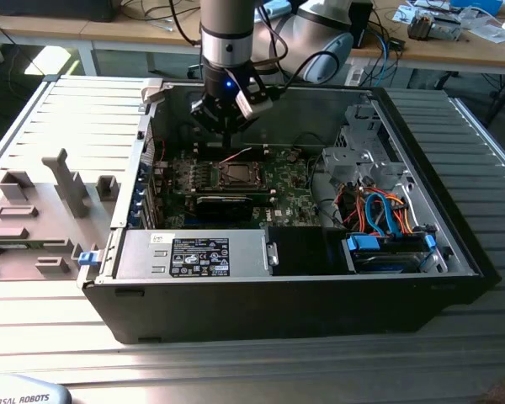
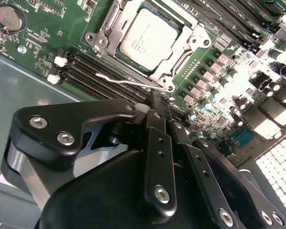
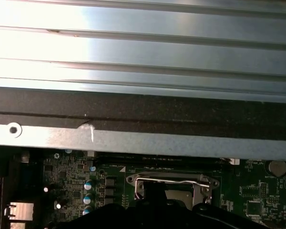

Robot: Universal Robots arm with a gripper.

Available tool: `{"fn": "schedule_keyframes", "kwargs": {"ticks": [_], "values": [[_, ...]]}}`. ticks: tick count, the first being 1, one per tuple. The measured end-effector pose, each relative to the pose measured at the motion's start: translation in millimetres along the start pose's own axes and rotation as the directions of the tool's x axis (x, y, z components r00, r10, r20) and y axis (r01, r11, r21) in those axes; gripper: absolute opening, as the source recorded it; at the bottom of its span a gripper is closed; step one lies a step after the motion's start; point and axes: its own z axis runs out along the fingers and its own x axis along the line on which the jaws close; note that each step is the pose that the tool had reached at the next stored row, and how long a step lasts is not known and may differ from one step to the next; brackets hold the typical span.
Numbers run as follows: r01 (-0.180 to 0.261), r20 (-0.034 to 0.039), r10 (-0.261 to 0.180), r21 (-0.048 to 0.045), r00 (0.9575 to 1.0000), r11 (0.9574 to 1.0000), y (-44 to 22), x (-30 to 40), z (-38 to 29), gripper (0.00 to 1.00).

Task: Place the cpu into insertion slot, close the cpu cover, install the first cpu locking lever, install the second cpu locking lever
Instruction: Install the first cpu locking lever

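**Desk:** What does the exterior view show?

**Photographer:** An open computer case (image 1: pixel 454 252) lies on a ribbed metal worktop (image 1: pixel 236 370). The arm comes down from the upper middle of the frame, and the gripper (image 1: pixel 227 139) hangs inside the case. It sits just above the insertion slot (image 1: pixel 236 174), at the centre of the green motherboard (image 1: pixel 290 198).

**Desk:** Where is the chip?

**Photographer:** In the second wrist view the cpu (image 2: pixel 148 38) sits in the slot with its silver-grey top facing up. The cpu cover (image 2: pixel 190 40) lies flat around it, and the chip shows through the cover's square window.

**Desk:** And the jaws?

**Photographer:** They are drawn together and grip nothing. In the second wrist view the gripper (image 2: pixel 155 95) has its tip just beside a thin silver locking lever (image 2: pixel 128 78). That lever stands open, angling away from the edge of the socket nearest the jaws. Whether tip and lever touch cannot be told.

**Desk:** Anything else in the case?

**Photographer:** In the exterior view a power supply (image 1: pixel 194 252) with a labelled top fills the lower left of the case. Orange and blue cables (image 1: pixel 379 210) bunch at the exterior view's right. A grey moulded tray (image 1: pixel 34 219) lies on the worktop at the exterior view's left, apart from the case.
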Motion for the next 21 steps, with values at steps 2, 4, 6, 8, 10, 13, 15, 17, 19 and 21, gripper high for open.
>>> {"fn": "schedule_keyframes", "kwargs": {"ticks": [2, 4, 6, 8, 10, 13, 15, 17, 19, 21], "values": [[0.000, 0.0000, 0.000, -0.0001, 1.0000, 1.0000, 0.0, -0.2, 0.6, 0.11], [0.000, 0.0000, 0.000, 0.0000, 1.0000, 1.0000, 0.0, -0.4, 1.0, 0.11], [0.000, 0.0000, 0.000, 0.0000, 1.0000, 1.0000, 0.0, -0.5, 1.6, 0.11], [0.000, 0.0000, 0.000, 0.0000, 1.0000, 1.0000, 0.0, -0.8, 2.1, 0.11], [0.000, 0.0000, 0.000, 0.0000, 1.0000, 1.0000, 0.0, -1.0, 2.5, 0.11], [0.000, 0.0000, 0.000, -0.0001, 1.0000, 1.0000, 0.0, -1.4, 3.1, 0.11], [0.000, 0.0000, 0.000, 0.0000, 1.0000, 1.0000, -0.1, -1.6, 3.5, 0.11], [0.000, 0.0000, 0.000, 0.0000, 1.0000, 1.0000, -0.1, -2.0, 4.0, 0.11], [0.000, 0.0000, 0.000, -0.0001, 1.0000, 1.0000, -0.1, -2.2, 4.3, 0.11], [0.000, 0.0000, 0.000, 0.0000, 1.0000, 1.0000, -0.2, -2.4, 4.7, 0.11]]}}
